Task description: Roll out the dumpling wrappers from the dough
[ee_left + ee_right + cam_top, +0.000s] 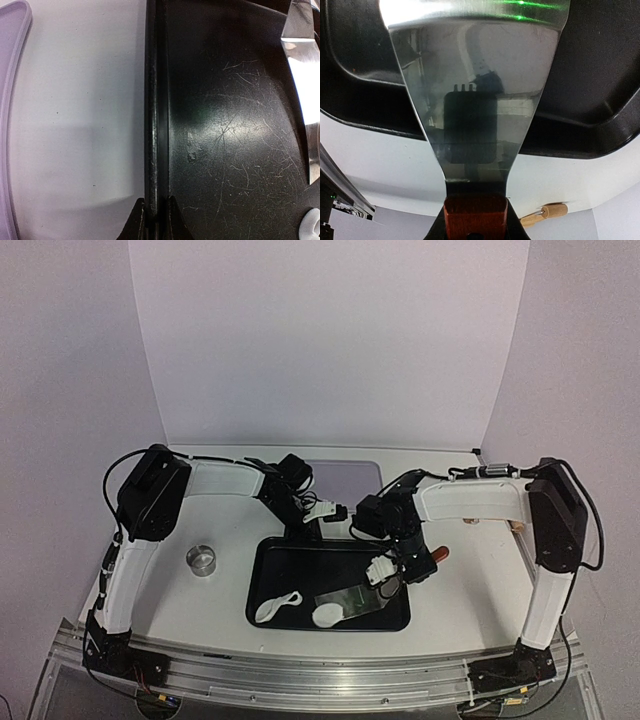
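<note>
A ragged white strip of dough [277,606] lies in the near left of the black tray [300,552]. A small round white wrapper [327,615] lies beside it, at the tip of a metal scraper blade [350,600]. My right gripper [412,568] is shut on the scraper's red-brown handle [475,215]; the blade [475,90] reaches over the tray [600,100]. My left gripper [308,530] is shut on the tray's far rim [156,150]; its jaws [156,217] pinch the rim. A white piece [312,225] shows at the edge of the left wrist view; I cannot tell which it is.
A metal ring cutter [201,559] stands on the table left of the tray. A lavender tray [345,480] lies at the back, also in the left wrist view [10,100]. A wooden rolling pin [545,212] lies on the table to the right.
</note>
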`<state>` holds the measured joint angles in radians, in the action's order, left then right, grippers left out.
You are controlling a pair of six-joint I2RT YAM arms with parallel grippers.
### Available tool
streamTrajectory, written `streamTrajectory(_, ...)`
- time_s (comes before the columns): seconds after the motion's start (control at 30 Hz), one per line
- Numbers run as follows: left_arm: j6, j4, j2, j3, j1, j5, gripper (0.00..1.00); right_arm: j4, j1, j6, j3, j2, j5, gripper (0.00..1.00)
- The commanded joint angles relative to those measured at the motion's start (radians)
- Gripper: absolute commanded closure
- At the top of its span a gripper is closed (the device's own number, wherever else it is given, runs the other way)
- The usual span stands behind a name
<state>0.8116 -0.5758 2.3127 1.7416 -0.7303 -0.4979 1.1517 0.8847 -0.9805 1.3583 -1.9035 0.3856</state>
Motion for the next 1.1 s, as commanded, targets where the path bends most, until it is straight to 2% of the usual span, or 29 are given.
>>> streamTrajectory(0.0, 0.047, 0.029, -0.013, 0.031, 0.003, 0.1, 1.0, 0.017, 0.019, 0.02, 0.036, -0.007, -0.091, 1.0)
streamTrajectory(0.37, 0.036, 0.027, -0.01, 0.027, 0.003, 0.098, 1.0, 0.018, -0.004, 0.113, 0.049, 0.024, -0.223, 1.0)
streamTrajectory(0.67, 0.038, 0.028, -0.013, 0.023, 0.004, 0.099, 1.0, 0.018, -0.04, 0.162, -0.041, 0.145, -0.218, 1.0)
streamTrajectory(1.07, 0.021, 0.028, -0.012, 0.021, 0.004, 0.075, 1.0, 0.029, -0.211, 0.202, -0.103, 0.311, -0.127, 1.0)
